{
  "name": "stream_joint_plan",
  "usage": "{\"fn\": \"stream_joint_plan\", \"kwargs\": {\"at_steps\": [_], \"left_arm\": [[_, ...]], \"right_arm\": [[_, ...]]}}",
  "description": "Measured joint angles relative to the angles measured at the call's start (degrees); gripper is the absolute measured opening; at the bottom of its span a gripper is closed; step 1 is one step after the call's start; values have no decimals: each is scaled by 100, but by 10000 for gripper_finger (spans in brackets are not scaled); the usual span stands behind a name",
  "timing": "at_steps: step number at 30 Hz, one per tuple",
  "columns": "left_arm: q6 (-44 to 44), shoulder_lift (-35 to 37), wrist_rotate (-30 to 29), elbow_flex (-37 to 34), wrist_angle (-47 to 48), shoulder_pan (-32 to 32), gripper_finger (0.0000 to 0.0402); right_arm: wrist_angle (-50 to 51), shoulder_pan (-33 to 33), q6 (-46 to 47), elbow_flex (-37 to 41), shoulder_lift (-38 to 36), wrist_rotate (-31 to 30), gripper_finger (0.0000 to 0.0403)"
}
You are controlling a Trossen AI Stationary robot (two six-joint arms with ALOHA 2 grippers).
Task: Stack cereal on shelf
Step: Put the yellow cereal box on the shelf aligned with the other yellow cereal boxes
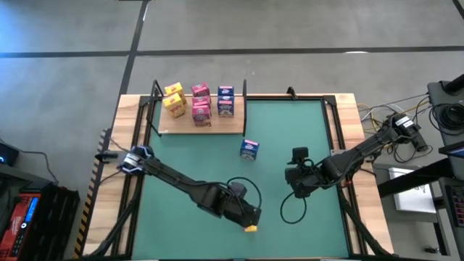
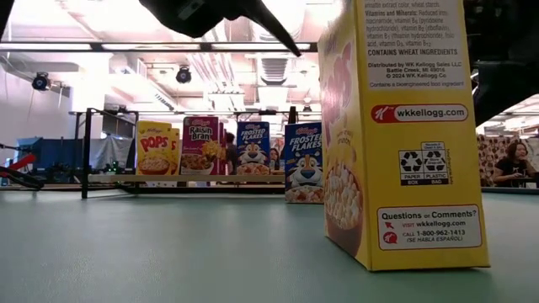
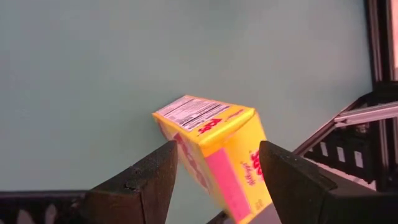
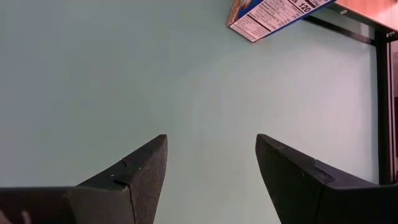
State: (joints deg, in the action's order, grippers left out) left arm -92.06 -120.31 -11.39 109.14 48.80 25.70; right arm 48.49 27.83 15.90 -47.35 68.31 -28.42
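Nearby, blue box (image 1: pixel 249 149) beside shelf (image 1: pixel 203 129), mat (image 1: pixel 217 163) around.

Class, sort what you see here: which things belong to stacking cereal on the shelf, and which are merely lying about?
Job: yellow box between the open left gripper; blue box on the mat; boxes on the shelf.
Lying about: cables beside the table; open right gripper, waiting.

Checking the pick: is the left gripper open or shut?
Open: the left gripper fingers straddle the yellow box, with a gap visible on the left side.
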Motion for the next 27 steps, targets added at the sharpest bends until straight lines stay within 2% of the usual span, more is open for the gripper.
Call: {"fn": "stream_joint_plan", "kwargs": {"at_steps": [8,27], "left_arm": [[-312,-17,34,-2,75,118,210],[-146,-44,-158,-9,-178,137,210]], "right_arm": [[0,0,0,-2,0,2,233],[-26,0,0,-2,0,2,233]]}}
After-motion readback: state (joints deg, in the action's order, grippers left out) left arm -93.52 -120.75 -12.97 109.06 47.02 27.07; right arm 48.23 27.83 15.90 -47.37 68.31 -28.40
